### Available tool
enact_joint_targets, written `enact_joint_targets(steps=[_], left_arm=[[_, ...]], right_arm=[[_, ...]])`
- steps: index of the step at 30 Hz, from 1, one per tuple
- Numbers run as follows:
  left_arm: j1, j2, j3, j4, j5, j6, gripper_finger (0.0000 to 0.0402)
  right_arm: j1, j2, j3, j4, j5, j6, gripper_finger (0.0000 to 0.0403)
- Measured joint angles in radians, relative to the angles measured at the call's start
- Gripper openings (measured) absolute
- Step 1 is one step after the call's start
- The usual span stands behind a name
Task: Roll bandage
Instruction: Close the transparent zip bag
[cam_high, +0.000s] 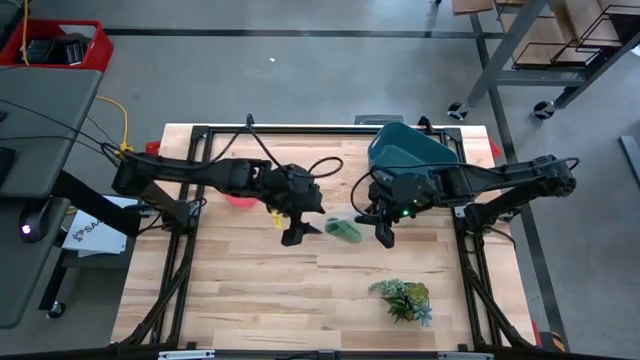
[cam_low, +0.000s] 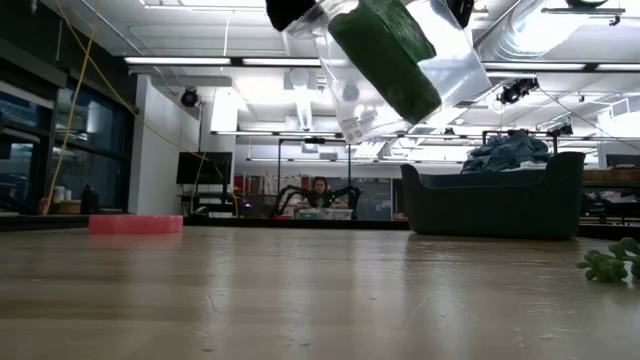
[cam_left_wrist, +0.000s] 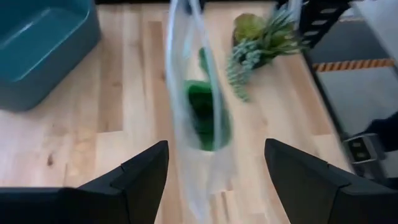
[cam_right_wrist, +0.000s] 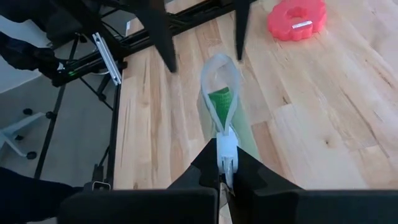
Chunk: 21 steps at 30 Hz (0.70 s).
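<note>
Bandage (cam_high: 345, 230), rolled green, is seen inside a clear plastic bag (cam_low: 400, 60) that is held lifted above the table (cam_high: 250, 300) middle. The bag's edge is pinched by the closed right gripper (cam_right_wrist: 225, 163). The left gripper (cam_left_wrist: 214, 177) is spread apart just left of the bag. Free wood is left near, except a plant sprig (cam_high: 402, 299).

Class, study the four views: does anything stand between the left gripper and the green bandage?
No. The bandage sits inside a clear plastic bag held above the table, pinched at one end by the right gripper. The open left gripper faces the bag's open mouth, so nothing separates its fingers from the fabric.
</note>
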Motion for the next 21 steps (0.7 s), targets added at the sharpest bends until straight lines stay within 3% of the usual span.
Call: enact_joint_targets(steps=[5, 14, 16, 20, 21], left_arm=[[0.0, 0.042, -0.002, -0.003, -0.084, -0.006, 0.0263], [0.0, 0.045, -0.002, 0.04, -0.092, -0.067, 0.0245], [0.0, 0.048, -0.002, 0.019, -0.101, -0.079, 0.0204], [0.0, 0.048, -0.002, 0.001, -0.109, -0.102, 0.0047], [0.002, 0.048, -0.002, 0.001, -0.111, -0.111, 0.0025]], right_arm=[[0.0, 0.0, 0.0, 0.0, 0.0, -0.011, 0.0], [0.0, 0.0, 0.0, 0.001, 0.0, -0.02, 0.0], [0.0, 0.0, 0.0, 0.001, -0.002, -0.02, 0.0], [0.0, 0.0, 0.0, 0.029, -0.015, -0.019, 0.0], [0.0, 0.0, 0.0, 0.038, -0.015, -0.019, 0.0]])
